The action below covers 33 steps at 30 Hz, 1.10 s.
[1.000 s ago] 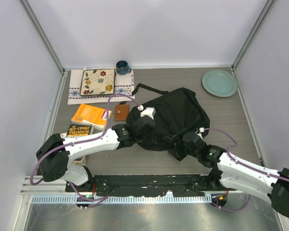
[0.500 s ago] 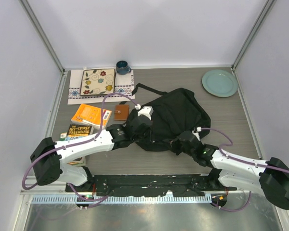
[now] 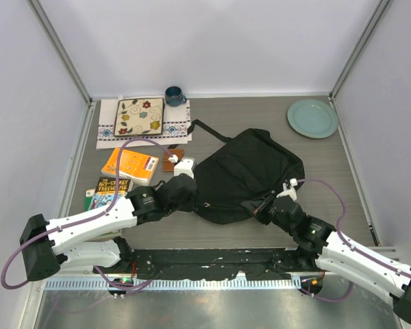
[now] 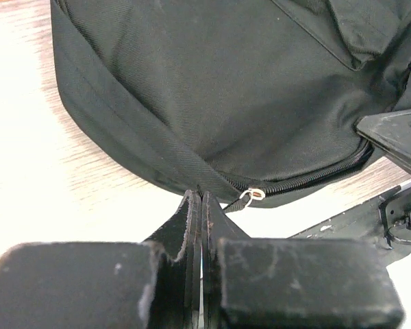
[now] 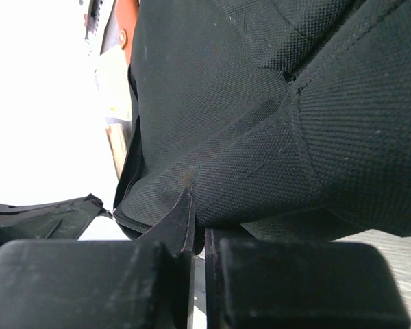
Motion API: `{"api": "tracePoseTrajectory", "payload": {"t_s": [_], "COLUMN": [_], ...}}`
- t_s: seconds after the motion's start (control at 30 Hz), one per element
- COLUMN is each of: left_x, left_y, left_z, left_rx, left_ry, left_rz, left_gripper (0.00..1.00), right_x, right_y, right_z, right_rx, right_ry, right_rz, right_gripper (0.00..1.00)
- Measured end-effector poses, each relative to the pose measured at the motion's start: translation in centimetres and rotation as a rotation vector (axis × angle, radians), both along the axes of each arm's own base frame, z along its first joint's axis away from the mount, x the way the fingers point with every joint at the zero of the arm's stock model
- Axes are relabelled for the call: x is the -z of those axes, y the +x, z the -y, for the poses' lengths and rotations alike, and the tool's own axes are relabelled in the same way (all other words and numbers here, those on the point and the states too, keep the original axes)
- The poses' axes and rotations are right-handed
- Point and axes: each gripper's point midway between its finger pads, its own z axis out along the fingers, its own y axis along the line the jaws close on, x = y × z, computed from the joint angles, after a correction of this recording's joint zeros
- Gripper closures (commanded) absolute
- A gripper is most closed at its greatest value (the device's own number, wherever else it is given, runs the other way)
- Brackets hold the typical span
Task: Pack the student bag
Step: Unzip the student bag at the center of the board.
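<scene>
Both pincers clamp student bag (image 3: 250,171) for you: left gripper (image 4: 200,199) pinches seam beside zipper pull (image 4: 251,195), right gripper (image 5: 195,197) pinches opposite fold, likely bracing bag so you can unzip.

Black student bag (image 3: 250,175), teal plate (image 3: 313,118), orange book (image 3: 129,164)

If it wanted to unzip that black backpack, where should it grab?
Probably the small metal zipper pull on the backpack's near edge, approached from the robot's side: it dangles clear of the seam, while the fabric around it lies smooth.
</scene>
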Motion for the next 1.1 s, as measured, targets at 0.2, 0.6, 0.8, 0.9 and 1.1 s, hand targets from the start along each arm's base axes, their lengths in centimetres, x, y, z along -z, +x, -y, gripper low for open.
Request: {"api": "tracePoseTrajectory", "payload": {"t_s": [0.2, 0.6, 0.8, 0.9, 1.1], "left_x": [0.6, 1.6, 2.8, 2.7, 3.6], "left_y": [-0.4, -3.0, -3.8, -3.3, -2.3], "left_z": [-0.7, -3.2, -1.7, -1.2, 1.4], "left_rx": [-0.039, 0.012, 0.064, 0.052, 0.097], "left_ry": [-0.002, -0.020, 0.007, -0.008, -0.016], "left_rz": [-0.021, -0.043, -0.068, -0.053, -0.034], "left_gripper": [1.00, 1.00, 0.26, 0.19, 0.18], "right_x": [0.6, 0.6, 1.1, 1.2, 1.6], "right_y": [0.5, 4.3, 5.0, 5.0, 4.4], "right_z": [0.3, 1.9, 2.2, 2.1, 2.1], "right_rx": [-0.079, -0.241, -0.297, -0.306, -0.320], "right_ry": [-0.159, -0.581, -0.666, -0.663, -0.641], "right_rz": [0.037, 0.095, 0.089, 0.089, 0.090], "right_gripper": [1.00, 1.00, 1.00, 1.00, 1.00]}}
